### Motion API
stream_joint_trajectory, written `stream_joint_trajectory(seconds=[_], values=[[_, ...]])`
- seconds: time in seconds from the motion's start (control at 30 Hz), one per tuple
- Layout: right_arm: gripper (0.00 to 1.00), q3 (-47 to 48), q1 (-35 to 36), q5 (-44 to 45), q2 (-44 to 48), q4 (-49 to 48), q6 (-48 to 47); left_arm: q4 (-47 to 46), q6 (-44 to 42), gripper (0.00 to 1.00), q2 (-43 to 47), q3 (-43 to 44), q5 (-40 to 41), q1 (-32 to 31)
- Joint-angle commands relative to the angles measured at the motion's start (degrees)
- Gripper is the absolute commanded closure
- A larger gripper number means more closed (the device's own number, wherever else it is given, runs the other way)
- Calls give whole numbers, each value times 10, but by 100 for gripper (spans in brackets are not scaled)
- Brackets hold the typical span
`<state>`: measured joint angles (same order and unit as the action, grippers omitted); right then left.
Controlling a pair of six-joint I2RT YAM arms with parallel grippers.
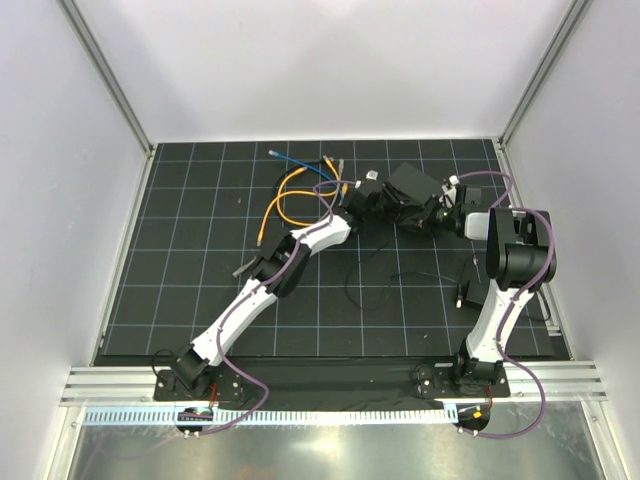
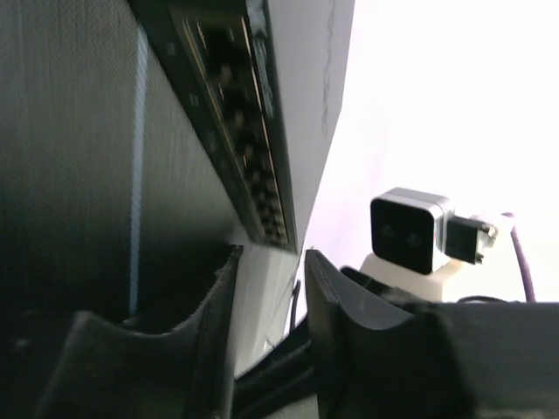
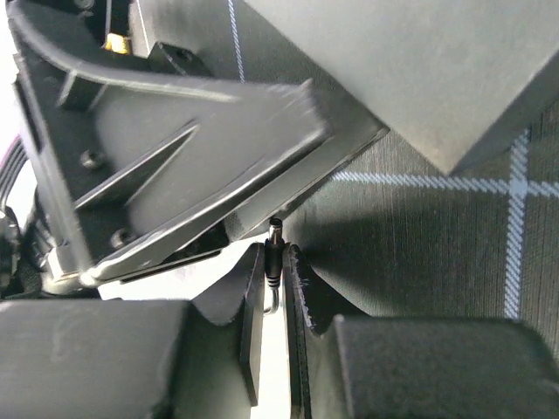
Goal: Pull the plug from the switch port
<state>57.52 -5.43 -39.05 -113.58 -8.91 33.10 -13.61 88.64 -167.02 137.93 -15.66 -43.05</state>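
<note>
Right wrist view: right tool (image 3: 272, 262) is clamped on the plug (image 3: 274, 237), whose bare metal tip points away from the tool. The switch (image 3: 437, 70) sits just beyond that tip, above the gridded surface (image 3: 419, 236). Left wrist view: left tool (image 2: 269, 262) has its fingers apart with nothing seen between them. The switch's socket row lies just past its fingertips.

You see a black mat (image 1: 200, 300) gridded in white, orange cables (image 1: 268, 210) and a blue cable (image 1: 300, 160) far left, a matte-black switch (image 1: 412, 182), a black plug (image 3: 274, 253).
</note>
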Motion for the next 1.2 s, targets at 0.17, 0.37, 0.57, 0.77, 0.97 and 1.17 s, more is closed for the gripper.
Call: stream_joint_trajectory(seconds=[0.17, 0.37, 0.57, 0.77, 0.97, 1.17], values=[[99, -37, -16, 33, 48, 59, -16, 4, -65, 55, 98, -79, -50, 6], [99, -62, -27, 23, 111, 38, 18, 48, -156, 35, 181, -98, -60, 3], [99, -86, -27, 64, 237, 121, 4, 68, -260, 0, 331, -240, -36, -6], [99, -88, -27, 181, 352, 304, -45, 71, -265, 0, 484, -384, -30, -29], [98, -85, -35, 363, 463, 470, -36, 73, -246, 0, 613, -510, -44, -32], [98, -50, -50, 529, 472, 593, -8, 76, -225, 0, 732, -641, -36, -32]])
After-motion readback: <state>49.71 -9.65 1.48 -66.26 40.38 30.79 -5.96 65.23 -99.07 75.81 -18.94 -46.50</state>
